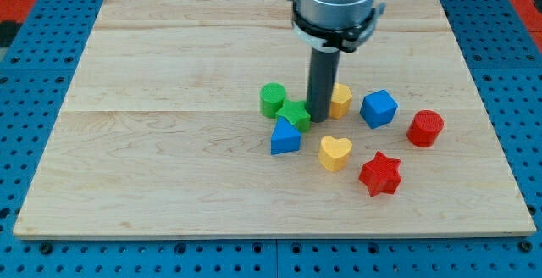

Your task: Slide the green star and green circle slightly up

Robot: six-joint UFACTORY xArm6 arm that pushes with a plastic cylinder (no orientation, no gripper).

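My tip [320,118], a bare rod with no gripper to open or close, sat mid-frame against the green star's [295,113] right side, the green circle [273,99] up-left, so pushing risked sideways drift into the blue block [284,136].

Sitting on wooden board [169,100], frame centre-right: blue triangular block [284,136], yellow heart [334,152], red star [379,174], red cylinder [425,129], blue cube [378,108], partly hidden yellow block [342,99]. Surrounding: blue pegboard [34,75].
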